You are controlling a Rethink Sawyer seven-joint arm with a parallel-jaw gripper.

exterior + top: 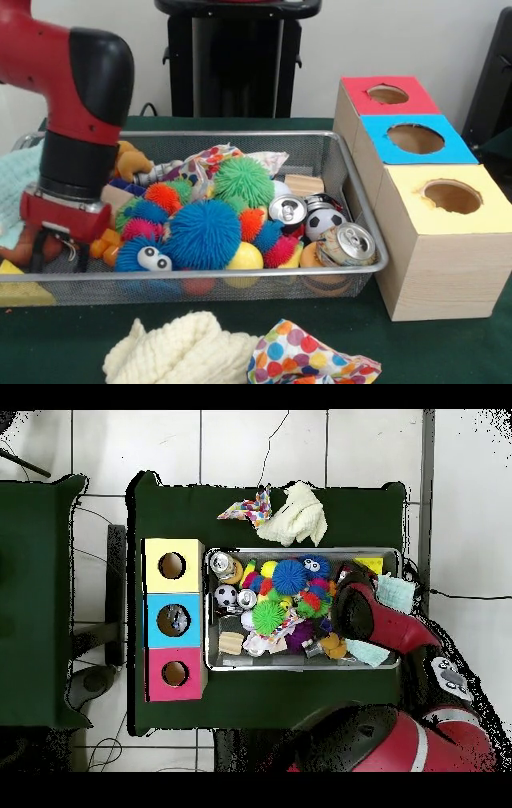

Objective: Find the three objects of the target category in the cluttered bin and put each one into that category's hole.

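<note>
Overhead, arm (365,612) hides hand, front shows hand (60,244)

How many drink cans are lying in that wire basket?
2 that I can see: one can in the basket's corner nearest the yellow box, another can just behind it beside the soccer ball. More may be buried under toys.
</note>
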